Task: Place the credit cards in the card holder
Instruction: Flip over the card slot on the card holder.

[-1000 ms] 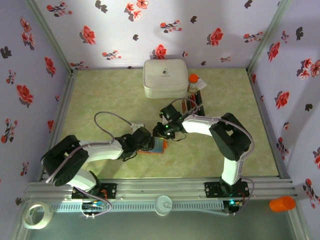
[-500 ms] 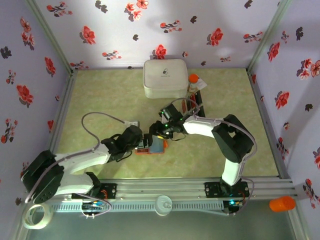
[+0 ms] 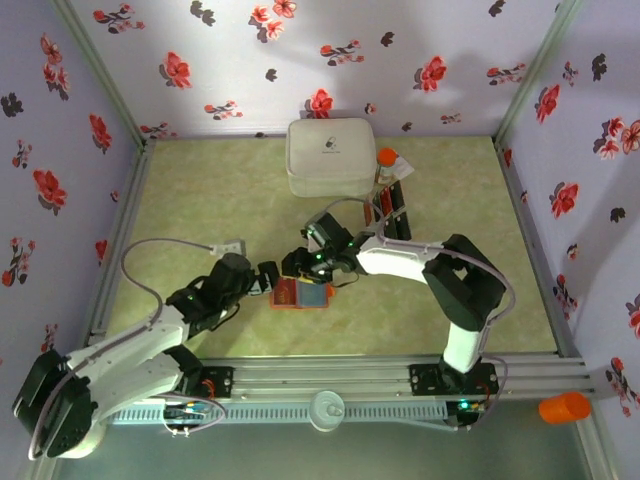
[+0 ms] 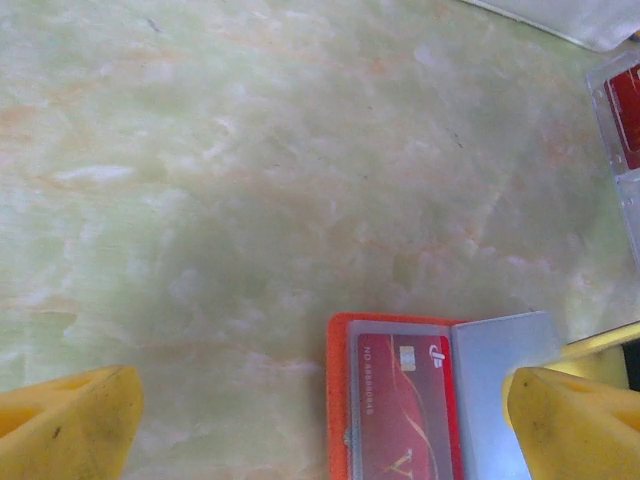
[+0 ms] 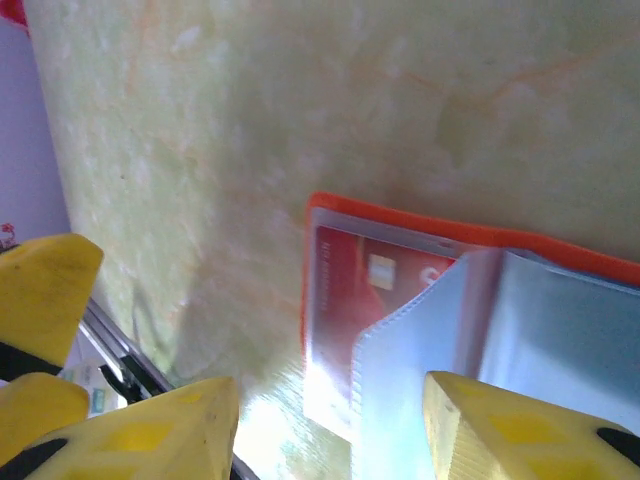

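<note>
Hovering open over the unfolded card holder, both grippers empty; spare cards sit up and right.
Top view: orange card holder [image 3: 303, 295] lies flat and open at frame centre on the table [image 3: 200, 200], long axis left-right, with a red card [image 4: 400, 415] already under its left clear sleeve. Left gripper [image 3: 267, 280] is just left of the holder, fingers spread wide, gripping nothing. Right gripper [image 3: 300, 267] is just above the holder's upper-left corner, jaws apart, nothing clamped. In its wrist view the loose sleeve page lies between the fingers; can't tell whether it touches them. Remaining credit cards [image 3: 388, 205] stand up and right of the holder, beside the white case [image 3: 330, 157], well apart from the left gripper and nearer the right arm. Judgement: the next fetch suits the right arm, reaching toward upper right.
</note>
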